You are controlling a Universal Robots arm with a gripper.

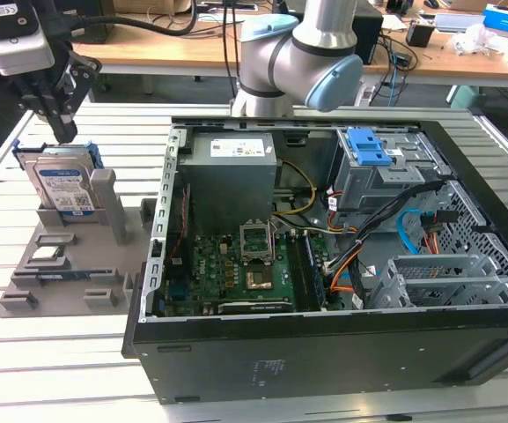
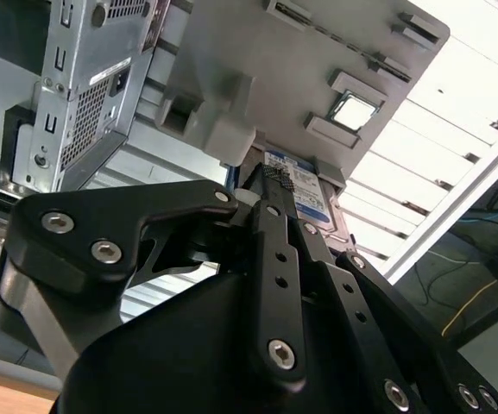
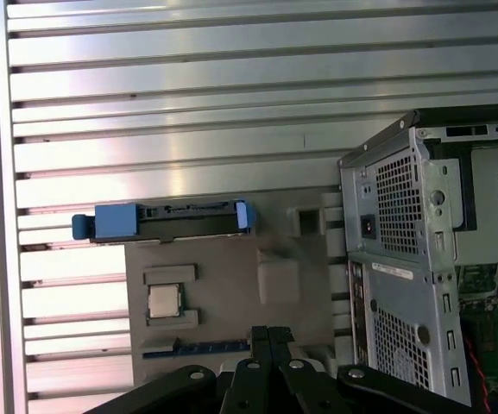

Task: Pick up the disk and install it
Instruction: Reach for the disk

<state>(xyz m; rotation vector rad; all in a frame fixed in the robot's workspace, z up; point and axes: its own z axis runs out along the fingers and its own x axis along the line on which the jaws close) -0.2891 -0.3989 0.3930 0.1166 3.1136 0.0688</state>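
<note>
Disk point(image 1: 62, 185) upright in grey holder point(image 1: 60, 284), end effector point(image 1: 63, 132) just above it, fingers point(image 3: 258, 342) pressed together

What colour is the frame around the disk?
Bright blue, on the disk, best in the first wrist view.

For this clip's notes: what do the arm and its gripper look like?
The arm is a silver metal tube with rounded joints capped in light blue, and black cables hang beside it. The gripper is matte black, with jointed linkage fingers pinned by silver screws. It sits below a white and grey housing.
</note>
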